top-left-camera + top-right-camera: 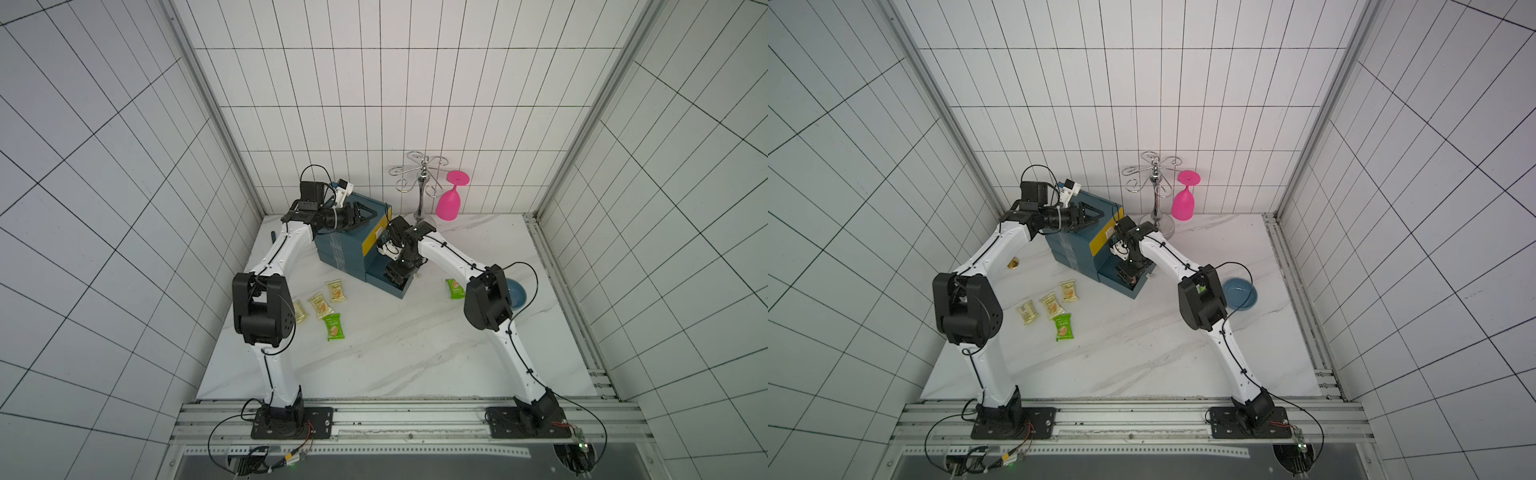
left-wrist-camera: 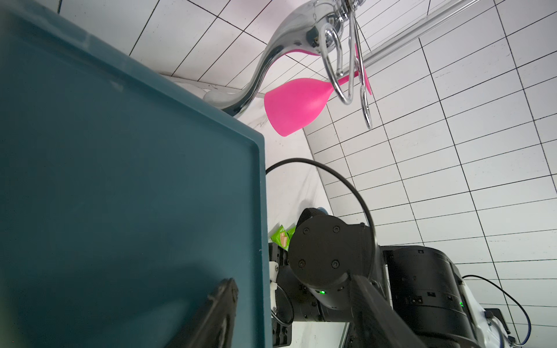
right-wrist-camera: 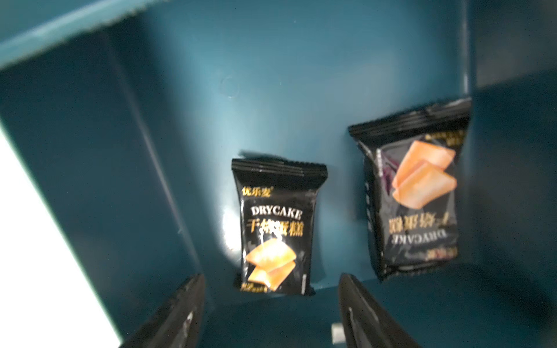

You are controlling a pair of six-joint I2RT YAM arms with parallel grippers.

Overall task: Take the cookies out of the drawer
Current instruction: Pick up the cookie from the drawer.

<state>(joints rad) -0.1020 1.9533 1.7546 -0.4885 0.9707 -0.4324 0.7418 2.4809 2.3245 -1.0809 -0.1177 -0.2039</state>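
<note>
The teal drawer cabinet (image 1: 345, 245) stands at the back of the table, its bottom drawer (image 1: 401, 291) pulled out. Two black cookies packets (image 3: 275, 229) (image 3: 416, 192) lie on the drawer floor. My right gripper (image 3: 270, 278) (image 1: 397, 277) hangs open inside the drawer, just short of the nearer black packet, holding nothing. Three yellow packets (image 1: 1069, 290) (image 1: 1052, 305) (image 1: 1028, 311) and a green one (image 1: 1063, 327) lie on the table left of the drawer. Another green packet (image 1: 455, 288) lies to its right. My left gripper (image 1: 361, 217) (image 2: 294, 283) is open over the cabinet's top edge.
A chrome glass rack (image 1: 423, 183) with a pink glass (image 1: 449, 203) hanging on it stands to the right of the cabinet. A blue bowl (image 1: 517, 295) sits under my right elbow. A small brass-coloured object (image 1: 1014, 263) lies beneath my left forearm.
</note>
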